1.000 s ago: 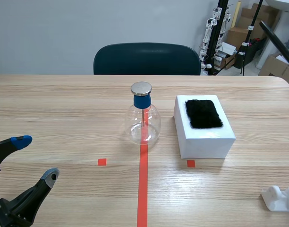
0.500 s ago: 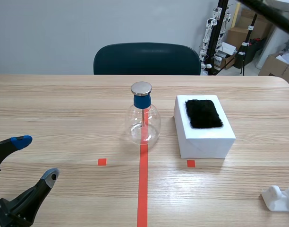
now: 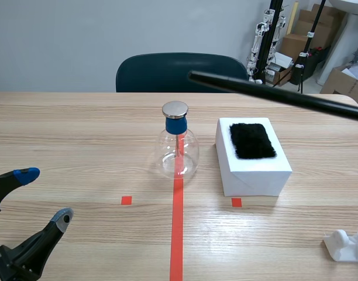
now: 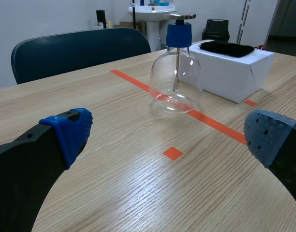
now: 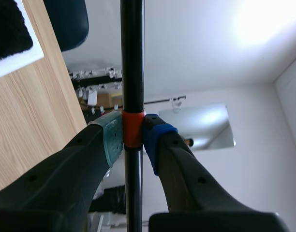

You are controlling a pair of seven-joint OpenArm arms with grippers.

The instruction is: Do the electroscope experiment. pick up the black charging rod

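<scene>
Black along its length but for one orange band, the black charging rod is clamped in your right gripper. In the right wrist view the grey-green pad and the blue pad press on that band from either side, and the rod runs on past the fingers both ways. In the scene view you see the rod off the table, in the air. It comes in over the right edge and lies close to level, sloping slightly upward to its free end. That end shows in front of the dark chair at the far edge. The right gripper itself is out of the scene view.

Your left gripper sits low over the near left corner, its fingers spread wide with nothing between them.

The electroscope, a clear glass flask with a blue collar and a metal disc on top, stands upright near the middle of the table, on the red tape line. Just beside it, toward the right edge and not touching it, is a white box with a black fur pad lying flat on its top. A small white object lies at the near right corner; you cannot tell from here what it is.
</scene>
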